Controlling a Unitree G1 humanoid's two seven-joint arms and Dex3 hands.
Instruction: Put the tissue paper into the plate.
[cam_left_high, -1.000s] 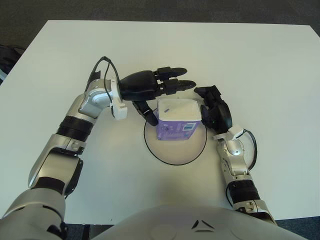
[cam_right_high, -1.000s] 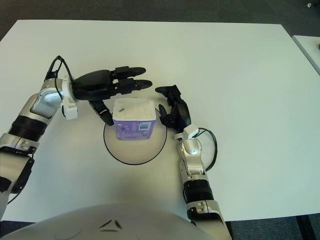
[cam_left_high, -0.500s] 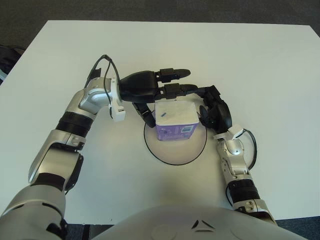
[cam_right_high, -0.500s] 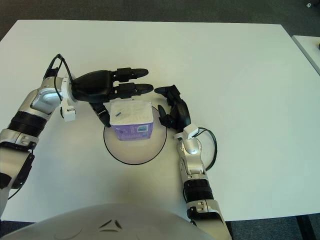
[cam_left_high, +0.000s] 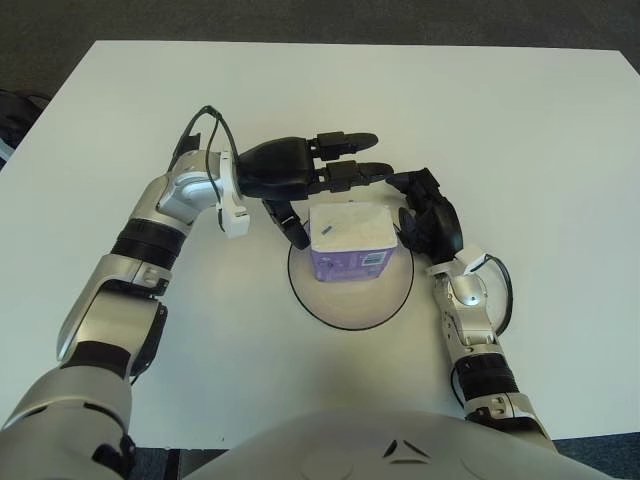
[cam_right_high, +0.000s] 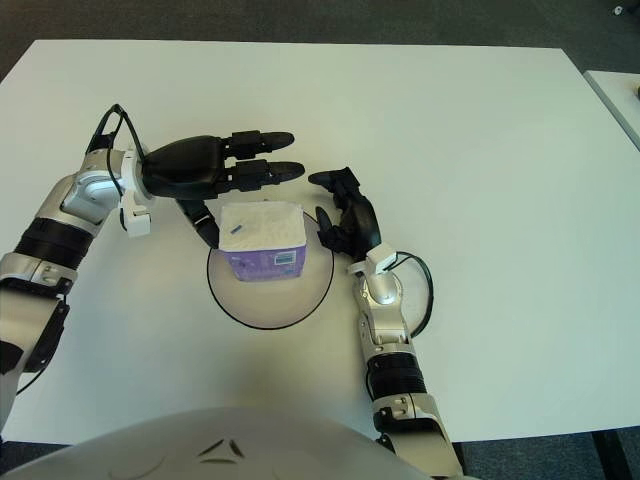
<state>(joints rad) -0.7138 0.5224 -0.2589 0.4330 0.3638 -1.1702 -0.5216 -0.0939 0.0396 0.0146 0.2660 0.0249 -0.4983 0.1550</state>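
The tissue pack (cam_left_high: 349, 240), white on top with a purple front, sits in the far half of the round white plate (cam_left_high: 350, 322) with a dark rim. My left hand (cam_left_high: 335, 195) hovers at the pack's far left corner. Its two long fingers (cam_left_high: 350, 170) reach over the far edge, its thumb hangs down by the pack's left side, and it is open, not gripping. My right hand (cam_left_high: 408, 207) stands just right of the pack at the plate's right rim, fingers loosely spread, holding nothing.
The white table (cam_left_high: 520, 130) stretches wide on all sides of the plate. Dark floor lies beyond its far edge. A cable loop (cam_left_high: 205, 125) rises from my left wrist.
The pack has settled a little lower and left in the plate. My left hand has drawn slightly back off it, and the right hand has hardly moved.
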